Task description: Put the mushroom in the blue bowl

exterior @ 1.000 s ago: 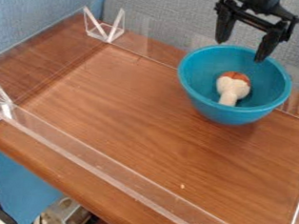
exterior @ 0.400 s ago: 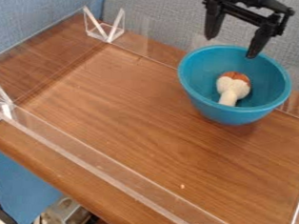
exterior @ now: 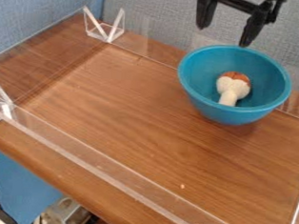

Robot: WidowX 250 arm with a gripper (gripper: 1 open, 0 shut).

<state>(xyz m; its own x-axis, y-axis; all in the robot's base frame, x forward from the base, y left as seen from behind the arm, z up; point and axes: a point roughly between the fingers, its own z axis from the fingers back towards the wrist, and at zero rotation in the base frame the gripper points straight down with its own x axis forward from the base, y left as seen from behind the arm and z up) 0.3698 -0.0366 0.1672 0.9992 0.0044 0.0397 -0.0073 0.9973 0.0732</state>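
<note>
Now the mushroom [exterior: 233, 88] in the blue bowl [exterior: 232, 111], below the wide-open, empty claw [exterior: 229, 31].

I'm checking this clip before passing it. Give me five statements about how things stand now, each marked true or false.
1. The small toy mushroom with the orange-brown cap lies inside the round teal-blue plastic bowl. True.
2. The black gripper is closed on the mushroom. False: it is open, above the bowl, holding nothing.
3. The mushroom's cream-white stem points toward the near side of the bowl. True.
4. The bowl is tipped on its side. False: it stands upright.
5. The bowl stands on the brown wooden table. True.
</note>
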